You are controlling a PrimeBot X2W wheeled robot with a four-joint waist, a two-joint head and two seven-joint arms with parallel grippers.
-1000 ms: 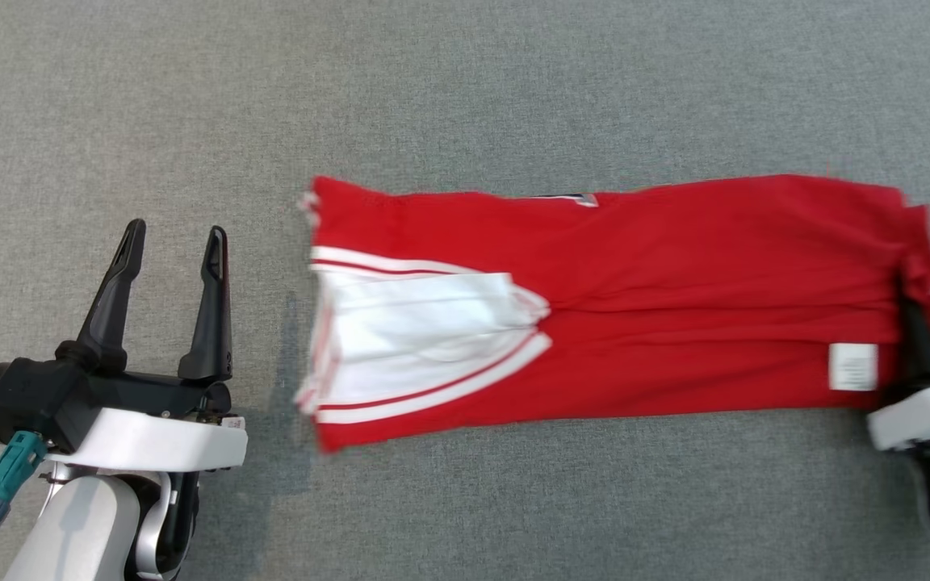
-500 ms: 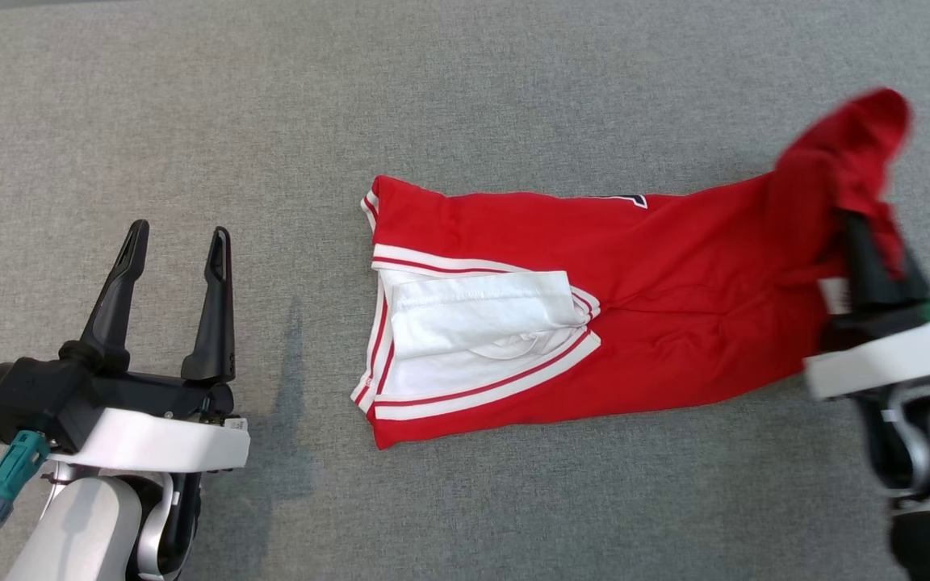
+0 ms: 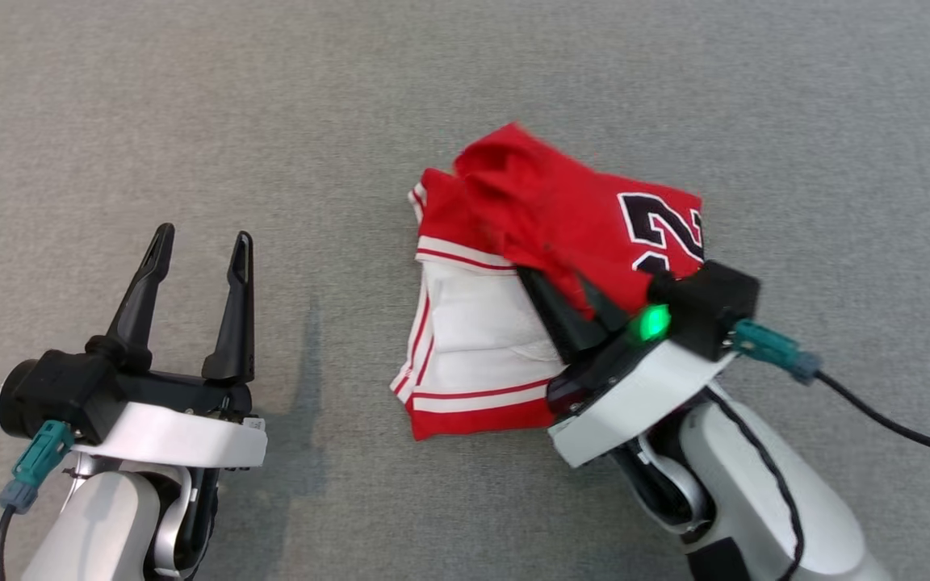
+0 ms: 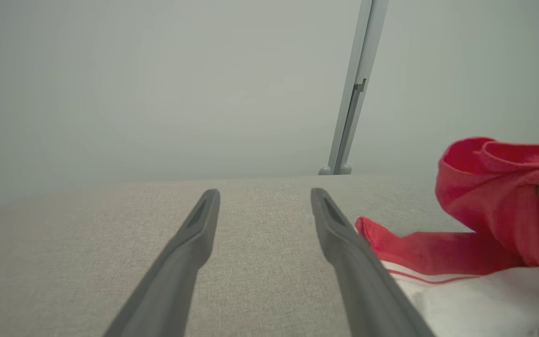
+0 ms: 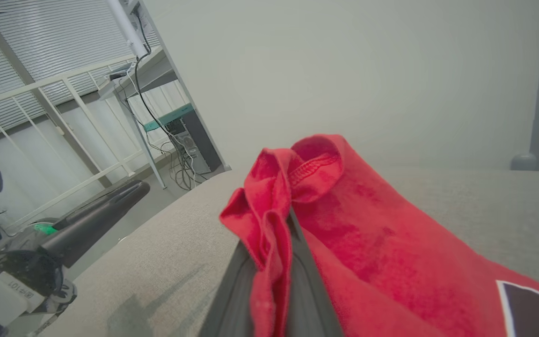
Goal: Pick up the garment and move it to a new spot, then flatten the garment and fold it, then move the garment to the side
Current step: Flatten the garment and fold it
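The garment (image 3: 578, 218) is a red sports shirt. It lies about in the middle of the grey worktop (image 3: 190, 97), well away from its far edge. It is doubled over, so one red part lies on top of the rest. A big black number with a white rim shows on the top part. Under it, toward the near side, is a white part with thin red lines and a red hem. The right claw (image 3: 555, 284) is clenched on a bunch of red cloth and holds it up over the white part. The left claw (image 3: 203, 236) is spread wide and holds nothing, to the left of the shirt.
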